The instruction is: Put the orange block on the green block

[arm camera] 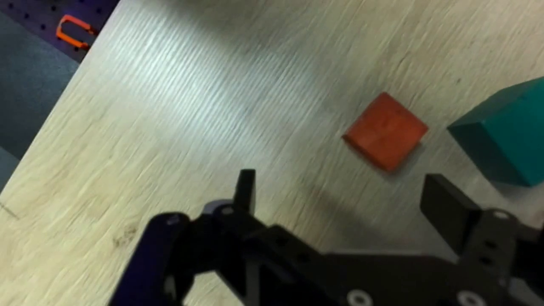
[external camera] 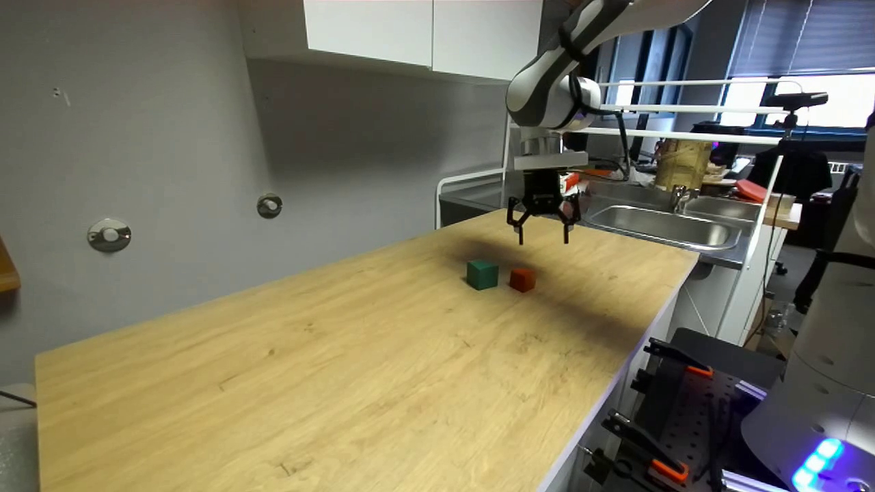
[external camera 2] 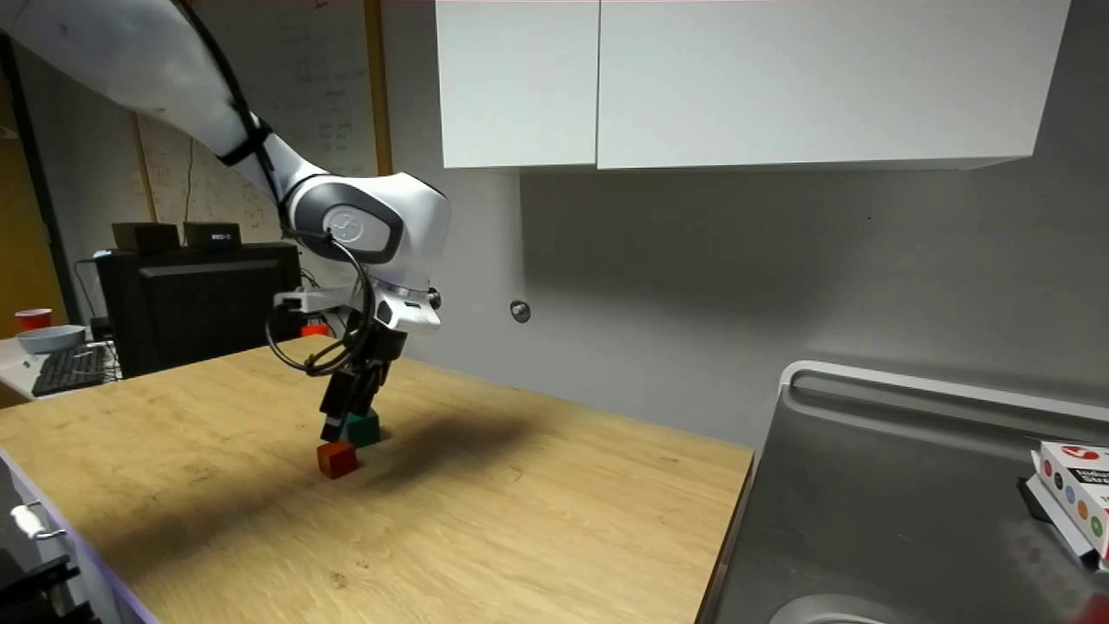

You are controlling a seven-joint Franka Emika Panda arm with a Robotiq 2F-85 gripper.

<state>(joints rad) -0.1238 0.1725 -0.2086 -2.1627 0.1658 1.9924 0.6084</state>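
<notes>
My claw (external camera: 543,236) hangs above the wooden tabletop (external camera: 328,383), pointing down, its two fingers (arm camera: 245,191) spread well apart. How high the tips stand over the wood I cannot tell exactly. My arm (external camera: 540,96) reaches in over the edge beside my base (external camera: 820,342), where blue lights (external camera: 818,463) glow.

The orange block (arm camera: 386,131) rests flat on the tabletop, well in from every edge and corner — near my fingertips but apart from them. In the wrist view it shows just past the tips, set between them from side to side. Just beside it stands the green block (arm camera: 520,136), also on the wood, a narrow strip of bare surface between the two. The orange block is nearer the edge by my base; the green block is nearer the wall-side edge.

Past a short edge, in an exterior view, lies a steel sink (external camera: 656,225); a metal counter (external camera 2: 884,511) adjoins that same edge, bearing a white box (external camera 2: 1083,498). Beyond the opposite short edge are a dark monitor (external camera 2: 217,303), a pale bowl (external camera 2: 50,339) and a red cup (external camera 2: 33,319). White cabinets (external camera: 369,34) hang above the wall-side edge in both exterior views.
</notes>
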